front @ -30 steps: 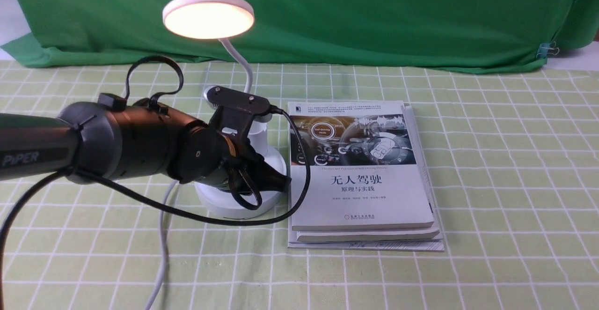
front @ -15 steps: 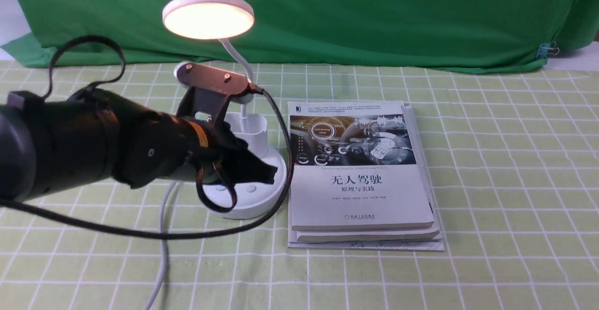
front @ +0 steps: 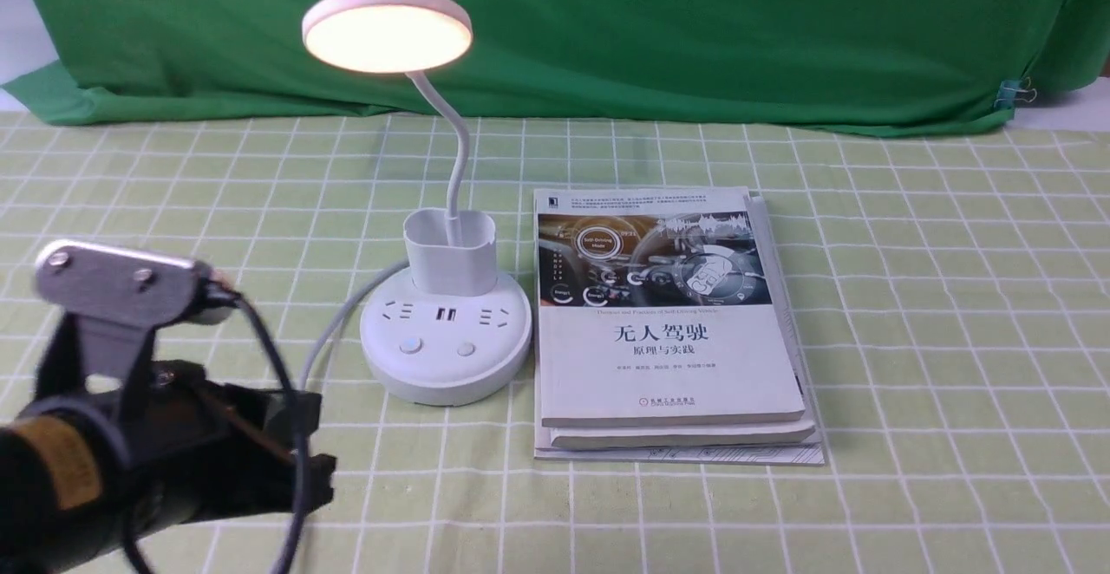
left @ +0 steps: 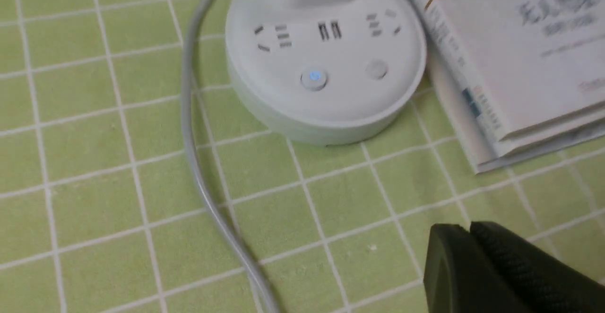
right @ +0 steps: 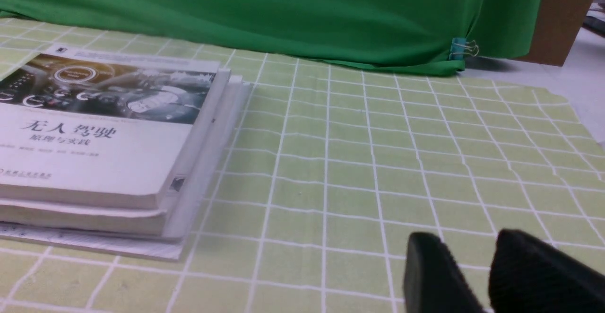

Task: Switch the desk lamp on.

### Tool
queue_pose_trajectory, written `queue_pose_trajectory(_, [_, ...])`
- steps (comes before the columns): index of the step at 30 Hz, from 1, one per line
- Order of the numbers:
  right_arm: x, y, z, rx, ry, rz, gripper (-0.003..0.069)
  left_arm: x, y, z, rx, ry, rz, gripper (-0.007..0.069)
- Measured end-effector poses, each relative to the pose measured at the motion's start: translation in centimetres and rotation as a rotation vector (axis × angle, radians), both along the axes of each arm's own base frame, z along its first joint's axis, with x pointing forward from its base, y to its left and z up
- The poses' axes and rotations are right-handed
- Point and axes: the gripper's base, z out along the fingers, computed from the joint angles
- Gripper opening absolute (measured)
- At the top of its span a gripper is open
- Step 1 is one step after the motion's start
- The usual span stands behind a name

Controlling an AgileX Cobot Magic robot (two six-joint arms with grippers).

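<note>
Hovering over the tabletop (front: 910,296), the left hand (left: 470,231) is closed and empty, fingers pressed together. The desk lamp (front: 444,357) stands ahead and slightly right of it, apart, its head glowing. The right hand (right: 468,242) grips nothing, fingers slightly parted, with stacked books (right: 94,152) ahead-left of it.

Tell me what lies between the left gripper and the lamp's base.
Only bare checked cloth separates the left gripper from the lamp base, clearest in the left wrist view; the white cord runs off to one side.
</note>
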Motion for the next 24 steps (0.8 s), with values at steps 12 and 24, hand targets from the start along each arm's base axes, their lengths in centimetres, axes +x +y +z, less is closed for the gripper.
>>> queue_pose_trajectory(12, [0.0,0.0,0.0,0.0,0.0,0.0,0.0245,-6.4,3.2,0.4,-0.138,-0.265,0.004,0.0019])
queue_pose_trajectory(24, [0.0,0.0,0.0,0.0,0.0,0.0,0.0245,-6.6,3.2,0.4,-0.147,-0.284,0.004,0.0019])
